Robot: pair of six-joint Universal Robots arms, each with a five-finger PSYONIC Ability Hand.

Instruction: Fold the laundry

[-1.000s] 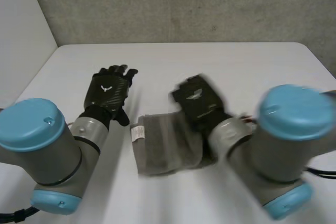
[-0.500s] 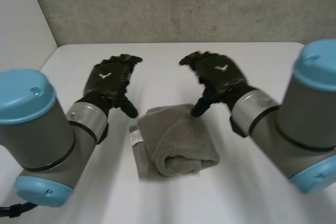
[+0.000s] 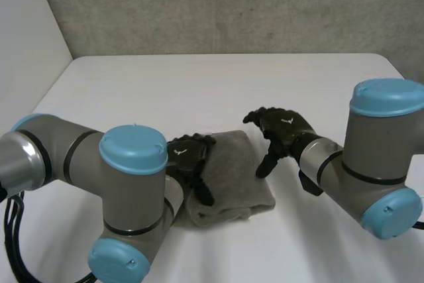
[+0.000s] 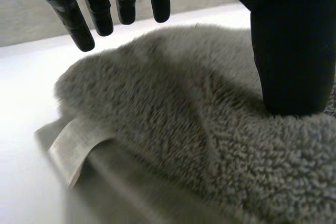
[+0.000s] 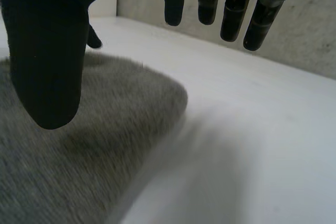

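- White table (image 3: 199, 77) is backed by a grey concrete wall (image 3: 232, 4) across the upper frame.
- At lower centre-left, the left hand (image 3: 187, 157) is laid on the left edge of the folded grey towel (image 3: 232, 170), fingers spread and thumb pressed into the pile.
- Lying at lower centre, the towel is judged soft, light and limp, and an edge or corner is best taken.
- At centre right, the right hand (image 3: 285, 127) is held spread over its right edge, with nothing gripped.
- Ample bare table is seen on every side.

We see a grey fuzzy towel (image 3: 235, 170) folded into a thick bundle (white label (image 4: 71, 148) poking from one edge), flat on the table (image 3: 199, 84).
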